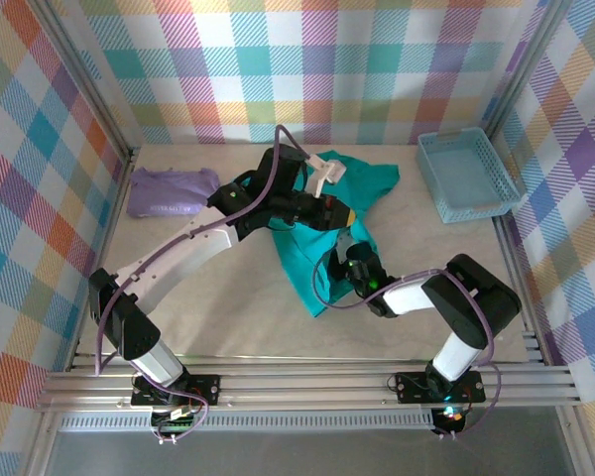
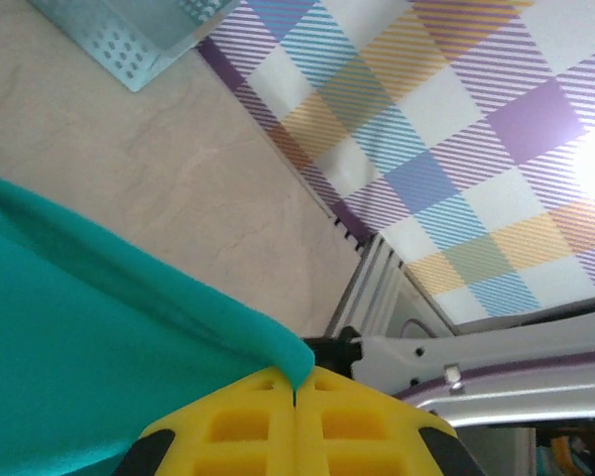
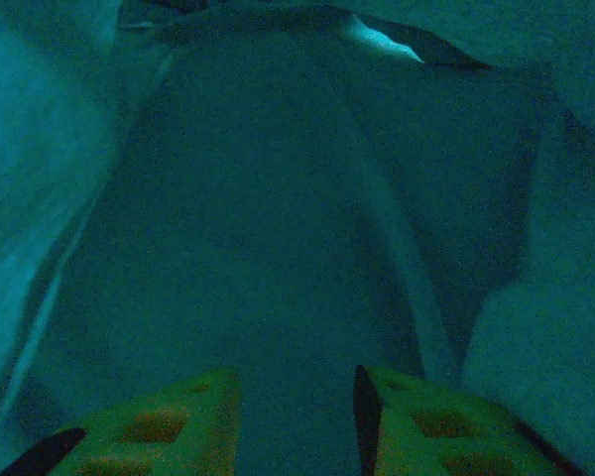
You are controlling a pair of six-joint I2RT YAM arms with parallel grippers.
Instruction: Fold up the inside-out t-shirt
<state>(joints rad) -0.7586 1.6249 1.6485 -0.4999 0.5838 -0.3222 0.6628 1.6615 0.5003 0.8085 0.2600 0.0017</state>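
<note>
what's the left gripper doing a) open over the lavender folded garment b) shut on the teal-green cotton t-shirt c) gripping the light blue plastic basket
b: the left gripper is closed with a fold of the teal-green cotton t-shirt pinched in it

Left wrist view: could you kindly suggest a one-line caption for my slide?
Left gripper shut on an edge of the teal t-shirt, above the beige table, blue basket beyond.
</note>
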